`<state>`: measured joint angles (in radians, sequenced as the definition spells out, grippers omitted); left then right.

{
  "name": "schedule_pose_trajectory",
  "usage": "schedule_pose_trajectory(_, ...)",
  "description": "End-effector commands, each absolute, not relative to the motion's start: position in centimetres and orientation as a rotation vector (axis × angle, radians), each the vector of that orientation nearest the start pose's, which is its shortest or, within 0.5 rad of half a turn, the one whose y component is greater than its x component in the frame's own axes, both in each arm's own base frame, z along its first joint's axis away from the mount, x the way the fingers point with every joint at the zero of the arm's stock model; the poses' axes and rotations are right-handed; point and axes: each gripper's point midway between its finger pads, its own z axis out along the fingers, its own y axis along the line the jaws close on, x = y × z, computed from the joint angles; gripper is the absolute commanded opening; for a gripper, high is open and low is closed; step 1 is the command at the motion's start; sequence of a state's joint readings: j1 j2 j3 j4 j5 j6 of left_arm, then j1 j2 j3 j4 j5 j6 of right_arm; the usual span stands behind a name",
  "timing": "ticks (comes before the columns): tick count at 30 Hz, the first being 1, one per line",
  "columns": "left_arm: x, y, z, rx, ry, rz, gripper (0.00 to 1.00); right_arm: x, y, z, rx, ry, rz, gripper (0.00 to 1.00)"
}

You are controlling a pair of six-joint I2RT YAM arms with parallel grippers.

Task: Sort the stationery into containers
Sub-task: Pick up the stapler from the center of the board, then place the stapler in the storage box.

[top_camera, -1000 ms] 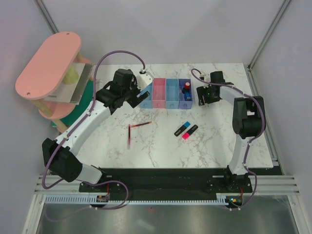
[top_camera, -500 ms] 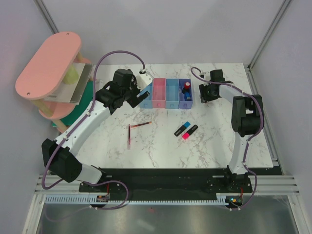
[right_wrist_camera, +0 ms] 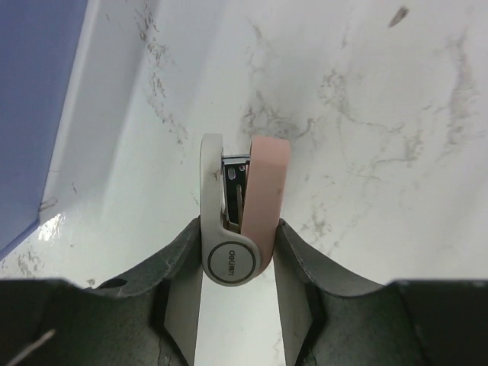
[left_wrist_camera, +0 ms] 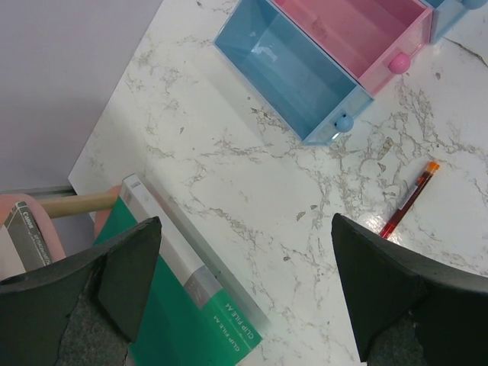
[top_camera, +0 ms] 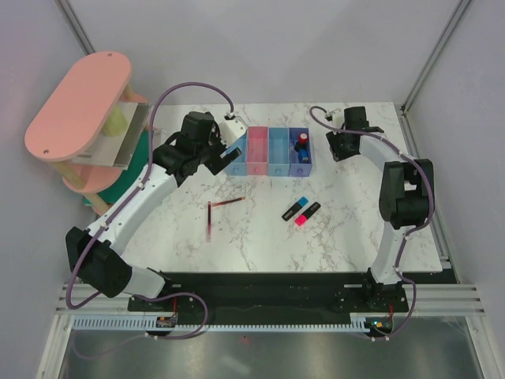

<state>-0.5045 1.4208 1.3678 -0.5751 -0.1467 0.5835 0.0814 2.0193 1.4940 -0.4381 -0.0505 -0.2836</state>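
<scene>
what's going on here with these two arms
Stationery is being sorted into a row of small bins. The right tool has its fingers pressed on both sides of a small pink and white stapler beside the purple bin. The left tool hangs open near the light blue bin. Two red pens and two highlighters lie unsorted on the table.

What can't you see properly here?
- Right wrist view: left edge cuts off the purple bin near the stapler.
- Top view: right arm hides that stapler; the purple bin's contents are too small.
- Left wrist view: top edge cuts the pink bin; left jaws cover part of the green file.
</scene>
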Motion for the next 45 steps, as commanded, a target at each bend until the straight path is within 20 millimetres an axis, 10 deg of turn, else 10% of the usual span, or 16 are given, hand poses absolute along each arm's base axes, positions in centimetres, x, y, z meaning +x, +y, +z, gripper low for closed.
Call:
schedule_pose_trajectory(1,37.1,-14.7,27.5,1.056,1.856,0.226,1.00,50.2,3.0,14.0,-0.513,2.298,-0.105,0.45)
schedule_pose_trajectory(15,35.2,-13.4,26.6,1.059,1.871,0.249,1.00,49.5,11.0,20.0,-0.697,2.164,0.056,0.45)
schedule_pose_trajectory(26,34.7,-12.8,27.4,1.066,1.859,0.266,1.00,50.8,19.7,17.0,-0.868,2.144,0.148,0.45)
schedule_pose_trajectory(45,33.4,-13.8,25.8,1.112,1.868,0.171,1.00,51.7,24.8,11.8,-0.973,2.155,0.197,0.45)
